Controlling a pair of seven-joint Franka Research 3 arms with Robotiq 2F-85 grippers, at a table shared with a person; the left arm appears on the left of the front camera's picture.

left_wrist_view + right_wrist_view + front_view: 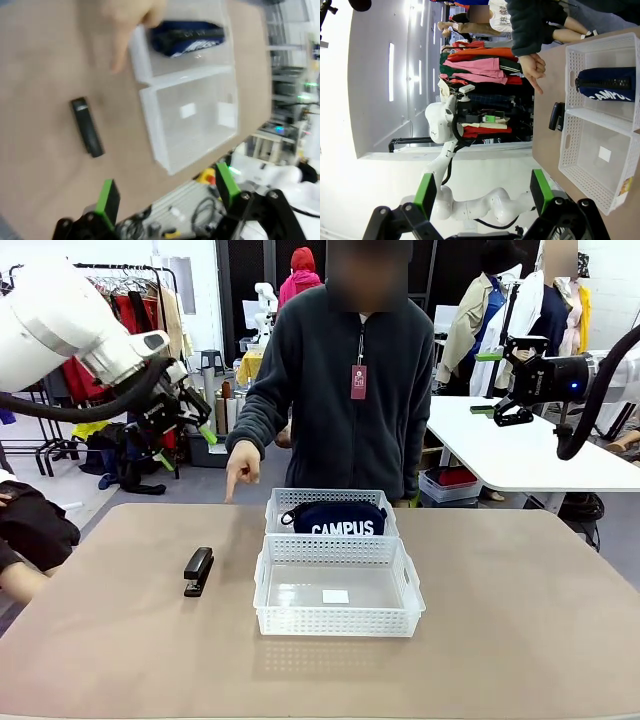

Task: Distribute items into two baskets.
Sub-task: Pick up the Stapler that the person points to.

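Now the small black stapler (198,571) lies flat on the table (120,640), just left of the empty near basket (338,620). The left fingers (109,197), wide apart, should come straight down over its 2 long sides. The blue pouch (340,518) sits in the far basket (330,496). The right fingers (425,192) are apart too.

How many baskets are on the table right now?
2. The far basket, nearest the person, holds the navy CAMPUS pouch; the near basket sits directly in front of it, bare except a white label.
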